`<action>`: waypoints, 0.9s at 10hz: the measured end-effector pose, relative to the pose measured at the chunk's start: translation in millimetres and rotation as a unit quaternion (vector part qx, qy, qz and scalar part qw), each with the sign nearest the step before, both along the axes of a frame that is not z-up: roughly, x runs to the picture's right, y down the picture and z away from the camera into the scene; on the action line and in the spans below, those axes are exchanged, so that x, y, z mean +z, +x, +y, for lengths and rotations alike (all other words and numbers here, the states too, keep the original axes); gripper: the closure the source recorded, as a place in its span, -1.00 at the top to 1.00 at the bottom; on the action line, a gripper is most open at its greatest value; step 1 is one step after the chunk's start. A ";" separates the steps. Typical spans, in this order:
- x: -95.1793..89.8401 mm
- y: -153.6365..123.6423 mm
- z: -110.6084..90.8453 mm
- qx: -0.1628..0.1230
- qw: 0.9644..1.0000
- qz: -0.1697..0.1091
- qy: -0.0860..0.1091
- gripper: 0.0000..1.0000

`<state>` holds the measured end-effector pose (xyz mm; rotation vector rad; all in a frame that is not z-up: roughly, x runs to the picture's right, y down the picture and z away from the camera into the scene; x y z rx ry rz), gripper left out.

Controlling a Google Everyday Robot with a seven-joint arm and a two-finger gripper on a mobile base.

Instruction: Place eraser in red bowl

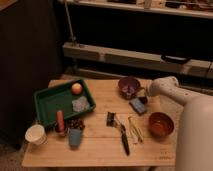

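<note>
The eraser (111, 118), a small dark block, lies on the wooden table (95, 150) near its middle. The red bowl (161, 124) stands at the right side of the table and looks empty. My gripper (143, 99) hangs from the white arm (167, 89) at the right. It is just above the far corner of a flat blue-grey pad (137, 106), between the purple bowl (128, 86) and the red bowl. It is well to the right of the eraser.
A green tray (47, 102) at the left holds an orange ball (76, 88) and a pale wrapper. A white cup (36, 134), a blue cup (75, 136) and a red stick stand at the front left. A black tool (124, 142) and yellow tongs (134, 129) lie beside the eraser.
</note>
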<state>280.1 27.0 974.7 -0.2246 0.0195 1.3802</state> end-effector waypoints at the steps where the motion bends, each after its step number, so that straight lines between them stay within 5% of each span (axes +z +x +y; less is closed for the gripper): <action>1: 0.8 -0.2 0.3 -0.002 1.000 -0.001 0.001 0.41; 9: 12.7 -0.3 -0.2 -0.020 1.000 0.004 0.000 0.40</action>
